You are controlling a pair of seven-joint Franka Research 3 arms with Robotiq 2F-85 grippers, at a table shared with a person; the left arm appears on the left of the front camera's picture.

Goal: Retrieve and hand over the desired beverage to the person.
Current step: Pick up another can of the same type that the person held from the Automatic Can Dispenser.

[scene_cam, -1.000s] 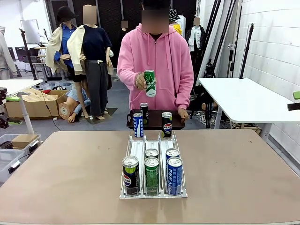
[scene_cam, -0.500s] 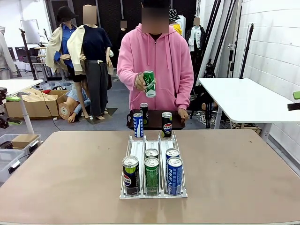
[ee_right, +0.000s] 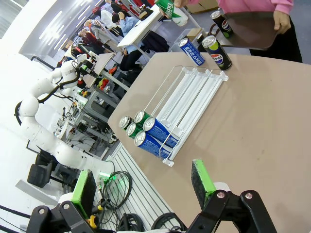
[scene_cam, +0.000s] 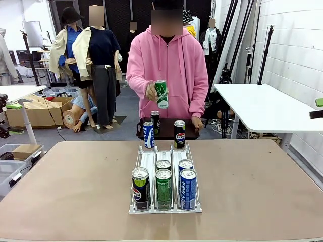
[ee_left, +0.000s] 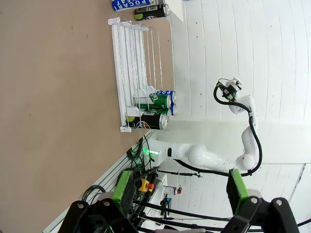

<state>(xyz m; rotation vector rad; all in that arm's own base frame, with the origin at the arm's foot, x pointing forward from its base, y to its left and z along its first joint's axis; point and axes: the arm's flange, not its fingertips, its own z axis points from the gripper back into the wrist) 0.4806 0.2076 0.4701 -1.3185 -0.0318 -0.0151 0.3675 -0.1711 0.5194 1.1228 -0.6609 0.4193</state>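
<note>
Across the table stands the person (scene_cam: 169, 65) in a pink hoodie, one hand holding up a green can (scene_cam: 161, 94), the other holding a dark tray (scene_cam: 166, 132) with a black can (scene_cam: 155, 119). A white wire rack (scene_cam: 149, 160) on the brown table holds several cans at its near end: a black Pepsi can (scene_cam: 141, 188), a green can (scene_cam: 163, 189) and a blue can (scene_cam: 187, 189) in front. A blue can (scene_cam: 148, 134) and a Pepsi can (scene_cam: 179, 133) stand at its far end. My left gripper (ee_left: 180, 189) and right gripper (ee_right: 143, 183) hang open, away from the rack (ee_right: 189, 92).
Bare brown table (scene_cam: 75, 191) lies on both sides of the rack. A white side table (scene_cam: 262, 106) stands at the far right. The left wrist view catches the right arm (ee_left: 214, 160) beyond the table's edge, and the left arm (ee_right: 39, 107) appears in the right wrist view.
The person's hand has lowered and tilted the green can slightly. Both grippers stay open and still.
</note>
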